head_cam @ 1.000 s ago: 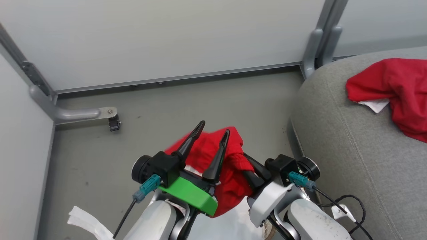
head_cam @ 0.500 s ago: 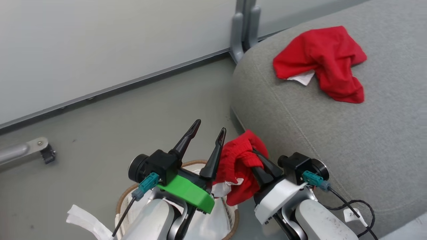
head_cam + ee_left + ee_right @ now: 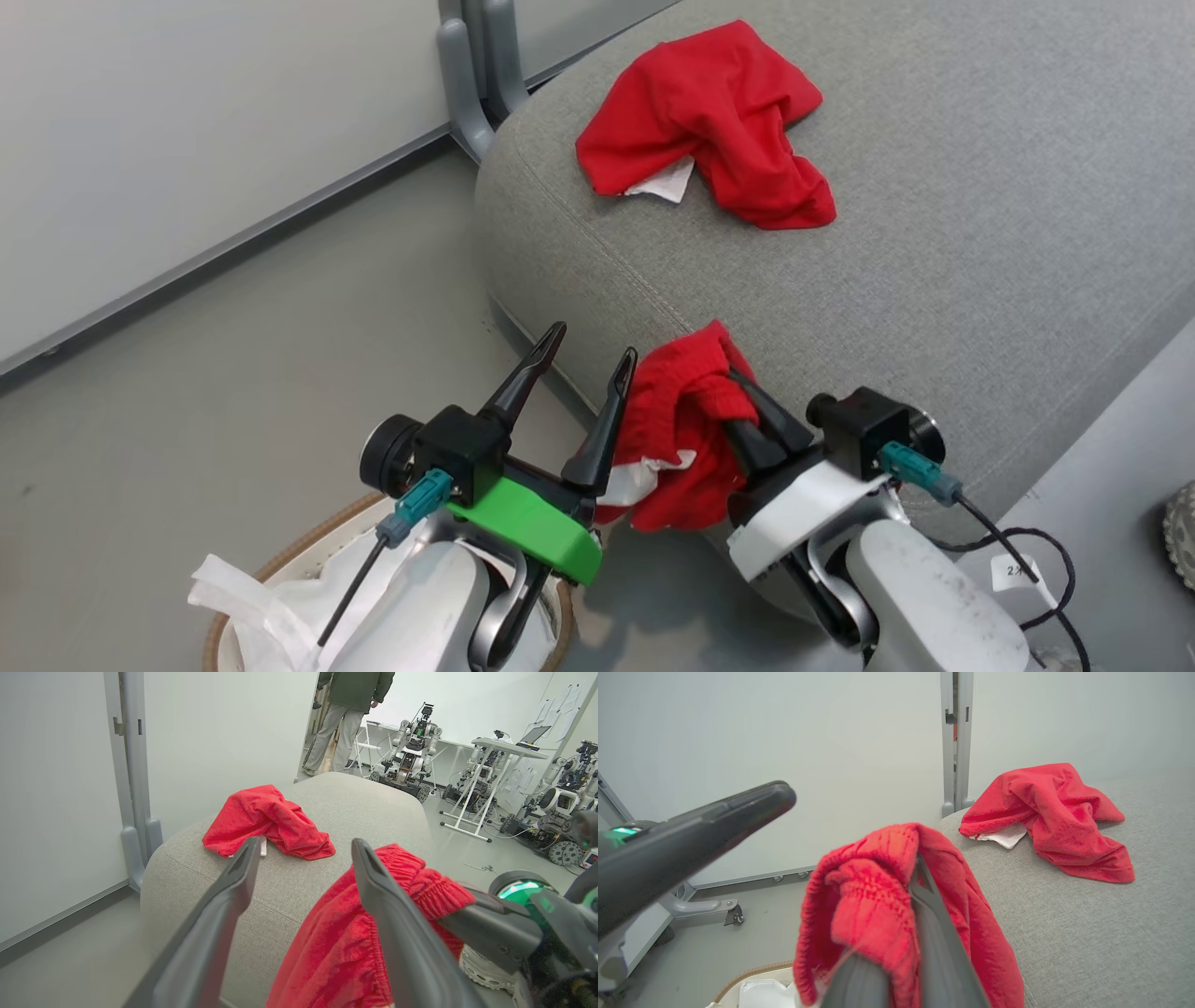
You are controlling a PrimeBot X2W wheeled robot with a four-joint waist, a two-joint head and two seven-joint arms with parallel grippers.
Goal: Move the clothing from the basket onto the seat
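- One red cloth (image 3: 709, 131) lay on the seat (image 3: 980, 187): done.
- The right gripper (image 3: 738, 383) squeezed a second red cloth (image 3: 677, 439) beside the seat's edge, not put down yet.
- The left gripper (image 3: 595, 342) stood wide, holding nothing.

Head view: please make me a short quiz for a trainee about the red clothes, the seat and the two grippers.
1. True or false: one red garment lies on the grey seat.
2. Fill in: the left gripper is ___ (open or shut).
3. What holds the second red garment? A the left gripper; B the right gripper; C neither gripper.
Key: 1 true; 2 open; 3 B.
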